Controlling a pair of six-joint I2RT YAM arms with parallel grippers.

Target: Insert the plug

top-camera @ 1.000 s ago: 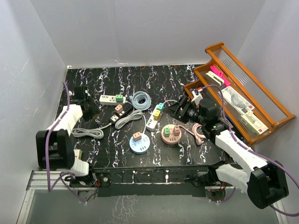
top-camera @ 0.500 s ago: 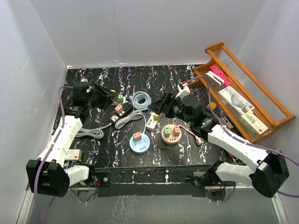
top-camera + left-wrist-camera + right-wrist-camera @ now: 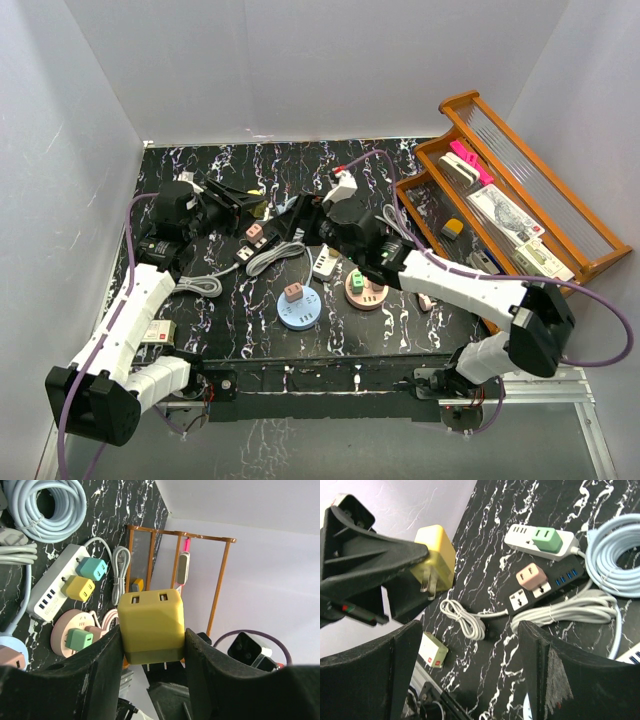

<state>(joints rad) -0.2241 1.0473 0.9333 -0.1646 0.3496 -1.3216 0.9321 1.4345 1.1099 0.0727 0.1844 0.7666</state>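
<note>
My left gripper (image 3: 151,650) is shut on a yellow cube plug (image 3: 151,625) and holds it in the air, prongs sticking out. In the top view it (image 3: 240,200) hangs over the table's back left. My right gripper (image 3: 470,670) is open and empty, facing the left one; the yellow plug (image 3: 436,555) shows in its view at upper left. In the top view the right gripper (image 3: 300,215) is just right of the plug. Below lies a black power strip (image 3: 545,587) with a pink plug (image 3: 531,575) and a free socket.
There are a white strip with a green plug (image 3: 540,542), a white strip with teal and yellow plugs (image 3: 60,587), a pink round socket (image 3: 366,288), a blue round socket (image 3: 296,307), a pale blue cable coil (image 3: 615,560), a small box (image 3: 432,655) and a wooden rack (image 3: 520,200) at right.
The left arm has swung right and up, the yellow plug in its jaws at least since the middle frame. The right arm has swung left toward the left gripper.
</note>
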